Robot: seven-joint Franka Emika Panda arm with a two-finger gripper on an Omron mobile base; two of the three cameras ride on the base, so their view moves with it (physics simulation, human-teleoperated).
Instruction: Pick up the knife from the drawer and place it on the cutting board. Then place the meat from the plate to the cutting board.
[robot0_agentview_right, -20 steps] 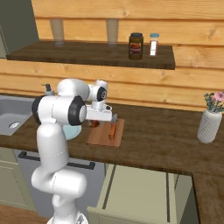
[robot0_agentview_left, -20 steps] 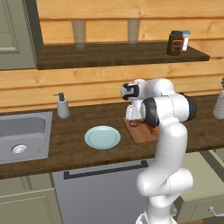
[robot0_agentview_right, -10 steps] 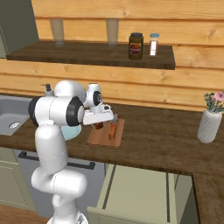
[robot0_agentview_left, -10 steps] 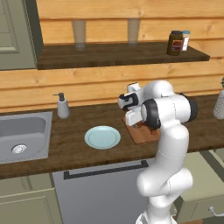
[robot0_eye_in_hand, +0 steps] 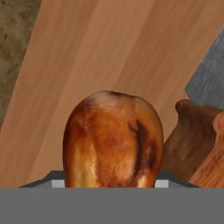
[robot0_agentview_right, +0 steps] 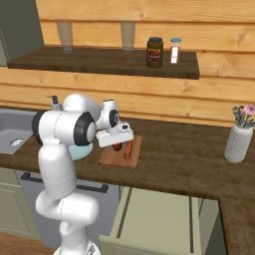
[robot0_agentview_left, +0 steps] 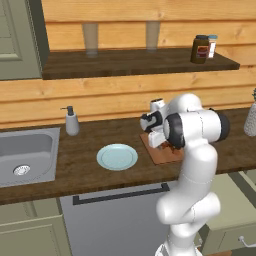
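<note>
My gripper (robot0_agentview_left: 159,140) hangs low over the reddish-brown cutting board (robot0_agentview_left: 163,154), shut on the meat (robot0_eye_in_hand: 113,140). The glossy orange-brown drumstick sits between the fingers, close above the board (robot0_eye_in_hand: 109,52). Whether it touches the wood I cannot tell. The knife lies on the board beside it, its grey-blue blade (robot0_eye_in_hand: 209,83) and brown handle (robot0_eye_in_hand: 192,131) to the right in the hand view. From the right base view the knife (robot0_agentview_right: 128,149) lies next to the gripper (robot0_agentview_right: 115,142). The pale blue plate (robot0_agentview_left: 117,156) is bare, left of the board. The olive-beige drawer (robot0_agentview_right: 159,216) stands open below the counter.
A steel sink (robot0_agentview_left: 25,155) and a soap dispenser (robot0_agentview_left: 72,121) are at the counter's left. A vase with flowers (robot0_agentview_right: 238,142) stands at the right. Jars (robot0_agentview_right: 155,52) sit on the wall shelf. A grey panel with a black bar handle (robot0_agentview_left: 120,193) is under the plate.
The hand has come down and a little right over the cutting board with the meat in it. Plate, board and knife have not moved.
</note>
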